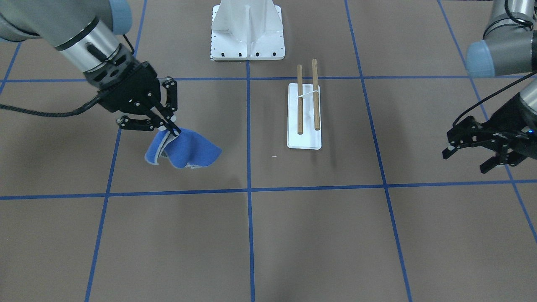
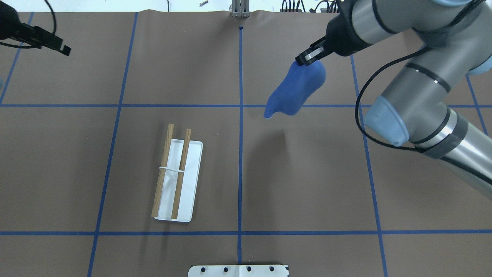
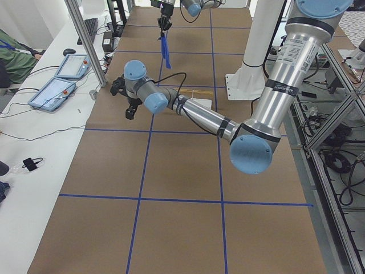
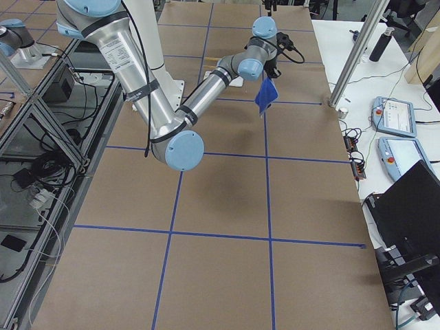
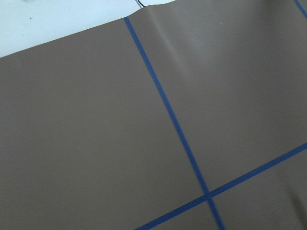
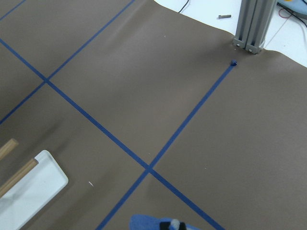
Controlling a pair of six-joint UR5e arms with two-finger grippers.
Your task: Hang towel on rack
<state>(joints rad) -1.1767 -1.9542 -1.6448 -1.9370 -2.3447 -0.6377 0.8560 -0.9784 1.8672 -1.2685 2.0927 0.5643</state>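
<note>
One towel [image 1: 191, 152] hangs clamped in the right gripper [image 1: 174, 131], well apart from the rack [image 1: 304, 141]; the left gripper [image 1: 466, 161], jaws apart, hovers on the rack's other side.

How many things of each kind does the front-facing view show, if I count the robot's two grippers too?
Towel: 1
Rack: 1
White pedestal: 1
Grippers: 2, the right gripper and the left gripper
Total: 5

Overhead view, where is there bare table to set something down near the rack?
Bare paper lies between the rack and the centre tape line, and beyond that line under the hanging towel. Crowded only at the rack itself and the pedestal.
</note>
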